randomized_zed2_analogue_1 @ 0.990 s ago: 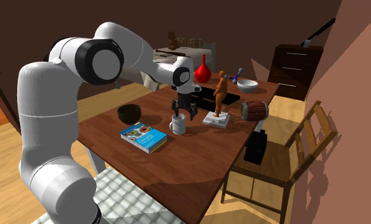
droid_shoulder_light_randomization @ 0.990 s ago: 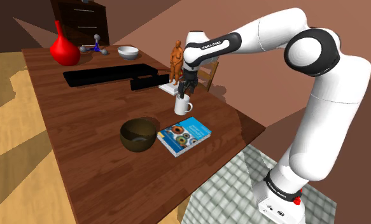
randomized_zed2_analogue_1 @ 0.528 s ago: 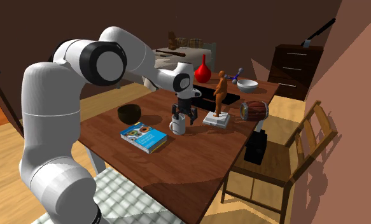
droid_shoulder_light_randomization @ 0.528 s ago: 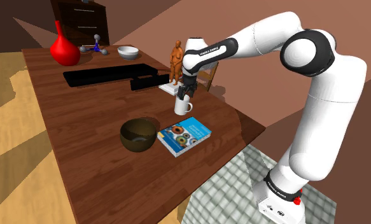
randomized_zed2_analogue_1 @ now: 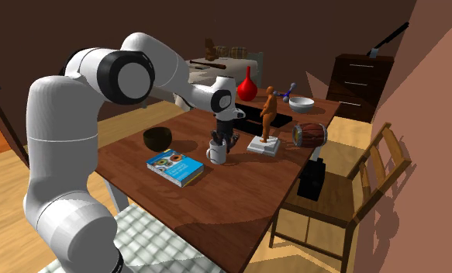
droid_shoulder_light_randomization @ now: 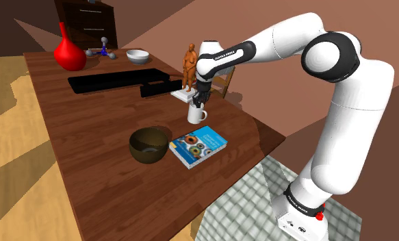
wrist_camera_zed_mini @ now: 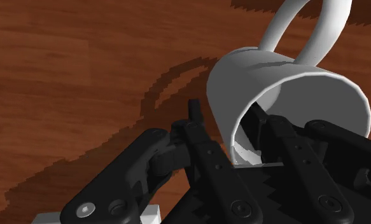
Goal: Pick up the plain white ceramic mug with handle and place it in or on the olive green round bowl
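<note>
The white mug [droid_shoulder_light_randomization: 196, 115] [randomized_zed2_analogue_1: 218, 153] stands upright on the brown wooden table, handle pointing away from the hand. My gripper [droid_shoulder_light_randomization: 198, 105] [randomized_zed2_analogue_1: 221, 140] has come straight down onto it. In the wrist view, one black finger is outside the mug [wrist_camera_zed_mini: 266, 76] and the other inside, and the gripper [wrist_camera_zed_mini: 231, 130] is still closing on the near wall at the rim. The dark olive round bowl [droid_shoulder_light_randomization: 149, 144] [randomized_zed2_analogue_1: 158, 138] sits empty, a short way from the mug toward the shoulder view's lower left.
A blue book [droid_shoulder_light_randomization: 198, 146] lies beside the bowl, just in front of the mug. An orange figurine [droid_shoulder_light_randomization: 189, 66] on a white base stands right behind the gripper. Farther back are a black tray [droid_shoulder_light_randomization: 116, 80], a white bowl [droid_shoulder_light_randomization: 137, 55] and a red vase [droid_shoulder_light_randomization: 69, 53]. A small barrel [randomized_zed2_analogue_1: 310, 133] and a chair [randomized_zed2_analogue_1: 348, 186] flank the table.
The hand has sunk a little onto the mug, and its fingers, wide apart before, have closed in on the mug's rim. The mug has not moved.
</note>
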`<state>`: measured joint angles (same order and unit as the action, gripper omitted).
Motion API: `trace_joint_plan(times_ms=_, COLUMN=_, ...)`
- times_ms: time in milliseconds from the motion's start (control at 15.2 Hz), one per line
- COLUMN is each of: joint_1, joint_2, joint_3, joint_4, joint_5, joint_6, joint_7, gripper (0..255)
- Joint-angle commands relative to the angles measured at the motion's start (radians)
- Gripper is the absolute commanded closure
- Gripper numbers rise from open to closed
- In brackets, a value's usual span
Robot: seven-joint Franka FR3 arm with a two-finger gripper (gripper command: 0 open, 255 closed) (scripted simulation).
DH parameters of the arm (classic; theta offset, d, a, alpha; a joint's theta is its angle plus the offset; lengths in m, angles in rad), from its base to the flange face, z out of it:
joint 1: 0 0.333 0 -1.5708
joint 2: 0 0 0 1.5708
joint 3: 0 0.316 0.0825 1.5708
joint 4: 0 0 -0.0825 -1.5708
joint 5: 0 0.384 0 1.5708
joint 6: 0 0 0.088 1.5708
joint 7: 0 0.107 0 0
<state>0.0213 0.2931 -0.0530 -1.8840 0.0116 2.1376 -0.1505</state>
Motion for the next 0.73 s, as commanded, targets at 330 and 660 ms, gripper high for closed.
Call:
trace_joint_plan(times_ms=330, joint_1=0.000, joint_2=0.000, joint_3=0.000, joint_4=0.000, joint_5=0.000, joint_6=0.000, joint_7=0.000, gripper=255)
trace_joint_plan(times_ms=660, joint_1=0.000, joint_2=-0.018, joint_3=0.000, joint_4=0.016, joint_5=-0.001, joint_6=-0.035, joint_7=0.001, gripper=255)
